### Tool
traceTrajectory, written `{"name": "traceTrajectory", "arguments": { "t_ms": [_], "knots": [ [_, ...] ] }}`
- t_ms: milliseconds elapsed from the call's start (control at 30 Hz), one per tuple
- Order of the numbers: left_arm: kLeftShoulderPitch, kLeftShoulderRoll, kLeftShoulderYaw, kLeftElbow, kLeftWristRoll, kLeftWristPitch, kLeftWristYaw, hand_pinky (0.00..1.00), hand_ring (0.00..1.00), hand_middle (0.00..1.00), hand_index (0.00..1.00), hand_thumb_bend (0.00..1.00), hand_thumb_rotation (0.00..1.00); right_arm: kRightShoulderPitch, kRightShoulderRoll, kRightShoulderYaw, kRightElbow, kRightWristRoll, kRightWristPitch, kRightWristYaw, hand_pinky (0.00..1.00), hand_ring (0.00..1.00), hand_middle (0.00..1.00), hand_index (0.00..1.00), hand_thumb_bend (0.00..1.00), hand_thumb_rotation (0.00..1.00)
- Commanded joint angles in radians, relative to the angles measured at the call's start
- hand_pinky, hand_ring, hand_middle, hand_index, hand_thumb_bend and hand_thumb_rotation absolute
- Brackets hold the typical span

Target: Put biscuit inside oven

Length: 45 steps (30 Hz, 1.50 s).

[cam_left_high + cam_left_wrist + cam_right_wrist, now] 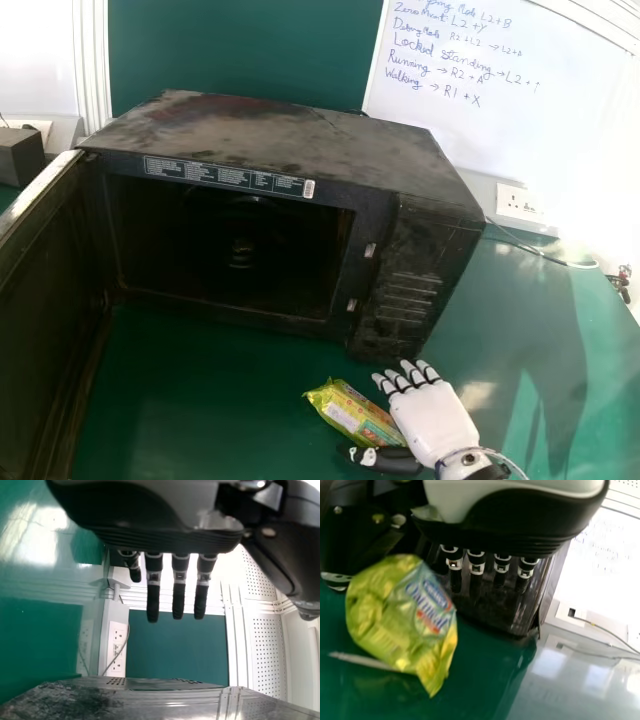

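Observation:
In the head view the black oven [240, 230] stands on the green table with its door [50, 320] swung wide at the left. The green and yellow biscuit packet [352, 414] lies in front of the oven, between the thumb and fingers of my right hand [438, 420], which are straight and not curled round it. The right wrist view has the packet [402, 617] beside my right hand [510, 515], fingers extended toward the oven's side. My left hand [150, 540] hangs with straight fingers in the left wrist view.
A whiteboard [510, 90] and a wall socket [520, 203] are behind the table [520, 330]. A thin cable [545, 252] runs along the table's back right. At the far left sits a dark box [20, 155].

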<state>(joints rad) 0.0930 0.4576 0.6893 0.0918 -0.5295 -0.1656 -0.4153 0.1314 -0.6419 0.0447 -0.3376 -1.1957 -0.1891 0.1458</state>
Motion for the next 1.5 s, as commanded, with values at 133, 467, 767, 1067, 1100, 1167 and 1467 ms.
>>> {"name": "traceTrajectory", "arguments": {
  "t_ms": [133, 467, 767, 1067, 1100, 1167, 1467],
  "knots": [
    [0.013, -0.007, -0.003, -0.014, 0.007, -0.009, 0.002, 0.64, 0.74, 0.81, 0.79, 0.95, 0.25, 0.022, -0.010, 0.012, -0.004, -0.002, 0.019, -0.019, 1.00, 0.94, 0.93, 0.95, 1.00, 1.00],
    [0.011, -0.008, 0.002, -0.009, 0.006, -0.017, -0.002, 0.66, 0.74, 0.82, 0.80, 0.93, 0.25, 0.078, -0.016, 0.001, -0.016, 0.007, 0.028, -0.033, 1.00, 0.93, 0.93, 0.94, 1.00, 1.00],
    [0.027, -0.008, 0.000, -0.030, 0.009, -0.013, 0.003, 0.66, 0.75, 0.83, 0.81, 0.92, 0.24, 0.118, -0.034, -0.011, -0.022, 0.021, 0.025, -0.035, 1.00, 0.93, 0.93, 0.94, 1.00, 1.00],
    [0.032, -0.007, -0.005, -0.032, 0.028, -0.037, 0.003, 0.66, 0.75, 0.83, 0.81, 0.92, 0.24, 0.118, -0.058, -0.012, -0.016, 0.031, 0.024, -0.042, 1.00, 0.93, 0.93, 0.94, 1.00, 1.00],
    [0.035, -0.007, -0.006, -0.033, 0.036, -0.046, 0.001, 0.66, 0.75, 0.83, 0.81, 0.92, 0.25, 0.116, -0.060, -0.011, -0.016, 0.030, 0.024, -0.041, 1.00, 0.93, 0.93, 0.94, 1.00, 1.00],
    [0.036, -0.008, -0.009, -0.030, 0.051, -0.069, -0.004, 0.66, 0.74, 0.83, 0.81, 0.93, 0.25, 0.113, -0.063, -0.010, -0.015, 0.030, 0.023, -0.044, 1.00, 0.93, 0.93, 0.94, 0.99, 0.97],
    [0.025, 0.001, -0.021, -0.016, 0.066, -0.094, -0.014, 0.67, 0.75, 0.83, 0.81, 0.92, 0.25, 0.107, -0.077, -0.012, -0.020, 0.049, 0.023, -0.032, 0.98, 0.90, 0.91, 0.90, 1.00, 0.21]
  ]
}}
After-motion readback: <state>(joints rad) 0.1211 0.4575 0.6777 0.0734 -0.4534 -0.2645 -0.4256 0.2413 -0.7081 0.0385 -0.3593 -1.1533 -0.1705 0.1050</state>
